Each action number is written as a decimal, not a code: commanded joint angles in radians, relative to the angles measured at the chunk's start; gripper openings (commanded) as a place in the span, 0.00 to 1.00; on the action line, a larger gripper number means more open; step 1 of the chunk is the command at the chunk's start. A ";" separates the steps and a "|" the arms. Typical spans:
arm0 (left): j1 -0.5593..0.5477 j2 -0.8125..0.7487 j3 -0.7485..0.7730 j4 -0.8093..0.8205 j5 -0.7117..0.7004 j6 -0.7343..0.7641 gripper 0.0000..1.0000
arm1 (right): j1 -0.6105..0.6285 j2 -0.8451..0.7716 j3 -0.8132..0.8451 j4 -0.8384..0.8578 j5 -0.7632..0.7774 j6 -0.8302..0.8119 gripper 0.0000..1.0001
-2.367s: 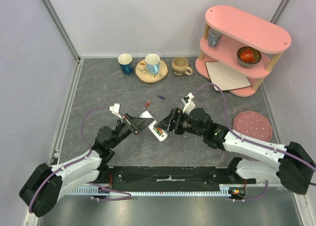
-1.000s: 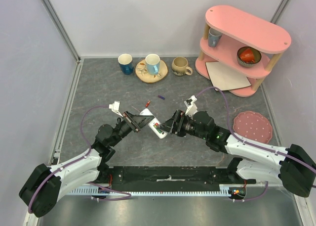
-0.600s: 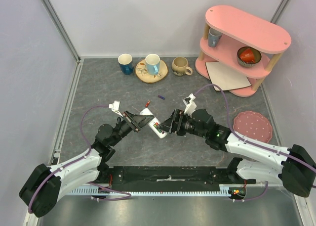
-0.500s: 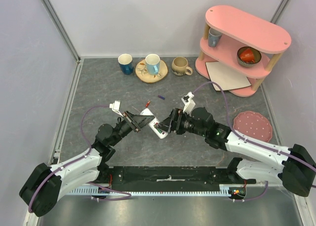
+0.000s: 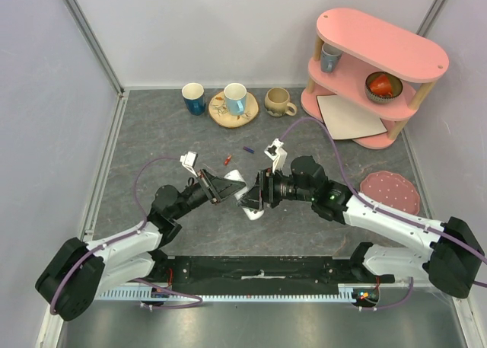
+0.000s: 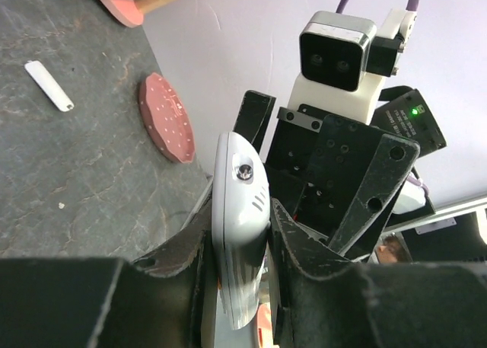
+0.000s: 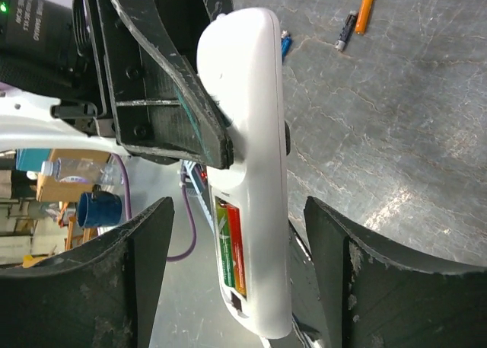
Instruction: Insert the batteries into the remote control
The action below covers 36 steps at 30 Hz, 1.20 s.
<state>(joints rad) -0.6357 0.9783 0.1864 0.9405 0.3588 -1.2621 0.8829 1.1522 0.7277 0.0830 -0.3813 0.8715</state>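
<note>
Slim white plastic remote control point(image 7: 251, 135) now straddled
It is pinched by the left gripper point(image 6: 240, 241); the spread right gripper point(image 7: 237, 211) has been moved astride it. Green and red-orange cylindrical batteries point(image 7: 230, 245) are seen seated, so loading is judged nearly done.

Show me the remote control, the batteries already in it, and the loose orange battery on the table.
remote control point(image 7: 255, 97), right wrist view, its white back.
loaded batteries point(image 7: 234, 249), right wrist view, the red one.
orange battery point(image 7: 366, 11), right wrist view, mid-body.
</note>
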 commanded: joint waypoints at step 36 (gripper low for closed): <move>0.011 0.100 0.064 0.304 0.163 -0.094 0.02 | -0.071 -0.039 -0.063 0.067 -0.166 -0.029 0.35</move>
<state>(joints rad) -0.6273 1.0870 0.2058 1.1419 0.5018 -1.3205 0.8143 1.0966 0.6788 0.1490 -0.5495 0.8558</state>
